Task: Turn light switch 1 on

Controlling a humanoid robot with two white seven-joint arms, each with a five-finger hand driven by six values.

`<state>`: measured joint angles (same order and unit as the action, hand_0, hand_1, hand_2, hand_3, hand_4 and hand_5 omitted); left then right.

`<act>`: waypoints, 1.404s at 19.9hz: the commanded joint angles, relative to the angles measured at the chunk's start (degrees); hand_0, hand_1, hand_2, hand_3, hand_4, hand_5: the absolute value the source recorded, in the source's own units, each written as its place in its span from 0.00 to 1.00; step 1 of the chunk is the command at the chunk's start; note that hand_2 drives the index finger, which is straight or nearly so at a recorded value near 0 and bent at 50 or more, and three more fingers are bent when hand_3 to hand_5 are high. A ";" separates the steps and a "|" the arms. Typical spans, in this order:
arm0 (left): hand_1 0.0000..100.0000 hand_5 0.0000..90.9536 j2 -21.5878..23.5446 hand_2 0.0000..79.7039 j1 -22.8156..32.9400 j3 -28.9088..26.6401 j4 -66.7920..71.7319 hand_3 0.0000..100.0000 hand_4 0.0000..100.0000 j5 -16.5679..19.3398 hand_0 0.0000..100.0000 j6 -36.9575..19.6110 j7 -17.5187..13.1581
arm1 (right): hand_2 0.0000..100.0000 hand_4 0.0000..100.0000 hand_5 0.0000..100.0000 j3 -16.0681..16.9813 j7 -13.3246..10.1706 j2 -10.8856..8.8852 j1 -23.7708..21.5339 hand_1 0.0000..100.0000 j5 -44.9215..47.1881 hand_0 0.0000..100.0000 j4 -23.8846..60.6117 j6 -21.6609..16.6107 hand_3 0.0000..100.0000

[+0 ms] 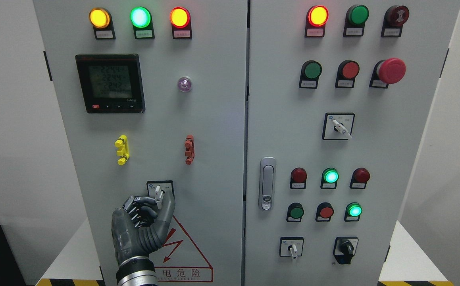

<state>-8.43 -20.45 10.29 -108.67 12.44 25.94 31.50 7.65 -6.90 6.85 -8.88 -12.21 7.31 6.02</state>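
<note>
Your left hand (pixel 144 216) is up at the little white switch (pixel 158 193) with its fingers curled around the knob, so you can turn it on.

Around the digital meter (pixel 110 83): four indicator lamps (pixel 140 17) on its own door, twelve round lamps and buttons (pixel 318 16) on the door to its right, four rotary switches (pixel 159 192) below, one door handle (pixel 267 183).

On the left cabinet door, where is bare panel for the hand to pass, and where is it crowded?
Bare panel lies between the yellow clip and red clip, above the left hand. It is crowded at the rotary switch, and the indicator lamps are close-set.
</note>
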 commanded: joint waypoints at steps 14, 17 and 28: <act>0.61 0.89 -0.01 0.79 -0.03 -0.10 -0.05 0.91 0.89 0.57 0.21 0.07 -0.12 | 0.00 0.00 0.00 0.00 0.04 0.00 0.00 0.00 0.00 0.05 -0.02 -0.04 0.00; 0.61 0.89 -0.01 0.79 -0.03 -0.10 0.04 0.91 0.89 0.57 0.23 0.07 -0.12 | 0.00 0.00 0.00 0.00 -0.05 0.00 0.00 0.00 0.00 0.05 0.07 -0.04 0.00; 0.57 0.89 -0.01 0.80 0.14 -0.10 0.13 0.91 0.90 0.57 0.32 0.07 -0.21 | 0.00 0.00 0.00 0.00 0.04 0.00 0.00 0.00 0.00 0.05 0.07 -0.04 0.00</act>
<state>-8.44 -20.37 10.21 -108.63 13.00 26.01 31.31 7.65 -6.90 6.86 -8.88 -12.21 7.31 6.02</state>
